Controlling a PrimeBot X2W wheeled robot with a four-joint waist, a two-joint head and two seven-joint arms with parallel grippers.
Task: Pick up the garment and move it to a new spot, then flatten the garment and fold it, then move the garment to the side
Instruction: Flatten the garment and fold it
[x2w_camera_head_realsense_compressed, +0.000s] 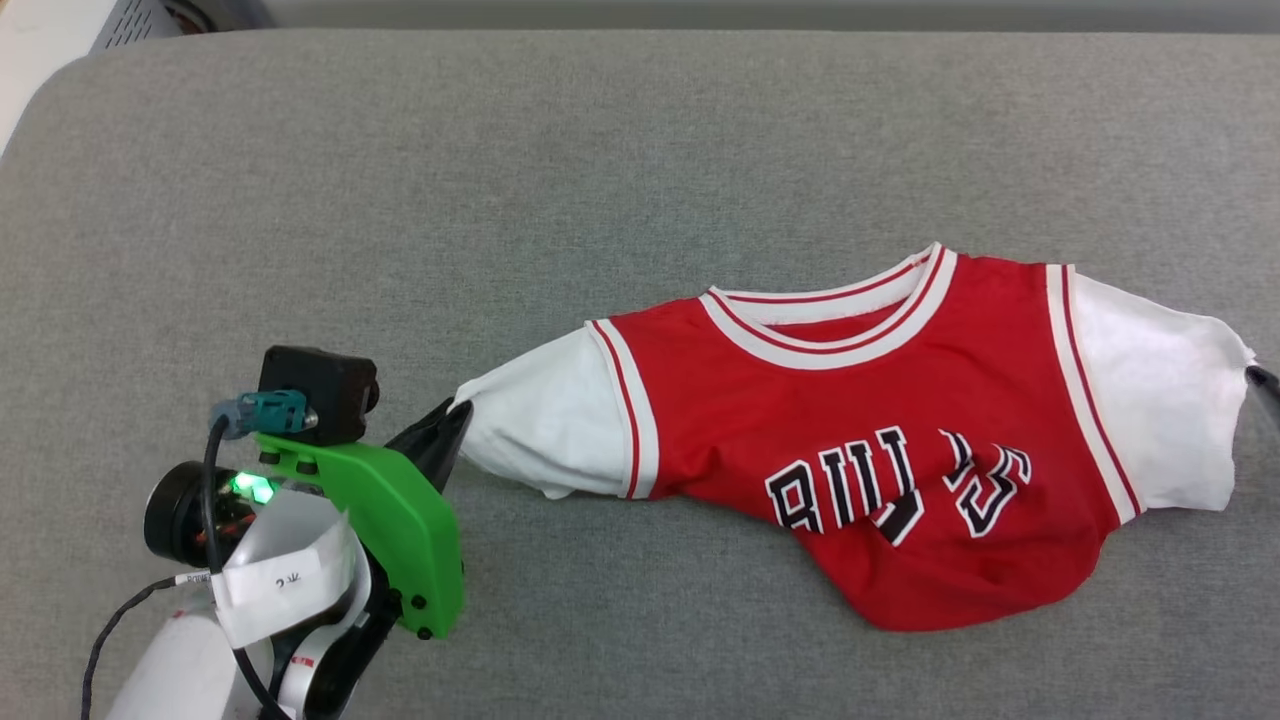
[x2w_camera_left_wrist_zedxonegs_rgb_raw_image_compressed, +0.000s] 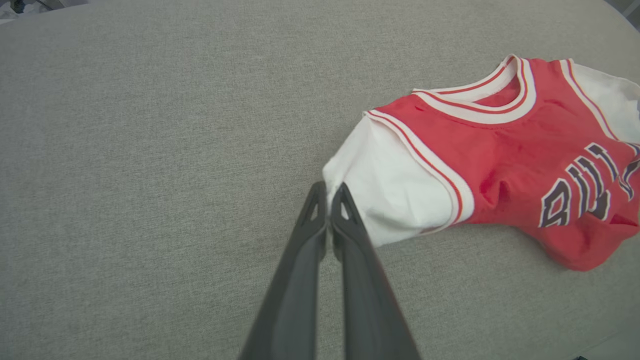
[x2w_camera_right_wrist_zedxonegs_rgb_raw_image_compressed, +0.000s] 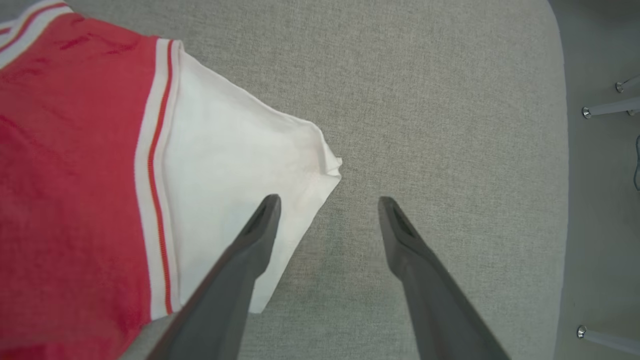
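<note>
The garment (x2w_camera_head_realsense_compressed: 880, 440) lies face up on the grey padded table (x2w_camera_head_realsense_compressed: 500, 180), right of centre, its lettering creased and its lower hem bunched under. Its white left sleeve (x2w_camera_head_realsense_compressed: 540, 420) is drawn out to a point that meets my left gripper (x2w_camera_head_realsense_compressed: 455, 410). That gripper (x2w_camera_left_wrist_zedxonegs_rgb_raw_image_compressed: 329, 189) is shut with the sleeve's cuff corner (x2w_camera_left_wrist_zedxonegs_rgb_raw_image_compressed: 350, 175) at its tips. My right gripper (x2w_camera_right_wrist_zedxonegs_rgb_raw_image_compressed: 327, 200) stands open at the other white sleeve (x2w_camera_right_wrist_zedxonegs_rgb_raw_image_compressed: 225, 160); one finger (x2w_camera_right_wrist_zedxonegs_rgb_raw_image_compressed: 260, 220) is over the cloth and the other is over bare table. A dark fingertip (x2w_camera_head_realsense_compressed: 1262, 380) shows at the right edge of the head view.
The table's right edge (x2w_camera_right_wrist_zedxonegs_rgb_raw_image_compressed: 560, 150) runs close beside my right gripper, with metal legs (x2w_camera_right_wrist_zedxonegs_rgb_raw_image_compressed: 600, 107) on the floor beyond it. A grey crate (x2w_camera_head_realsense_compressed: 140, 20) sits past the far left corner. Bare grey surface spreads to the left of and behind the garment.
</note>
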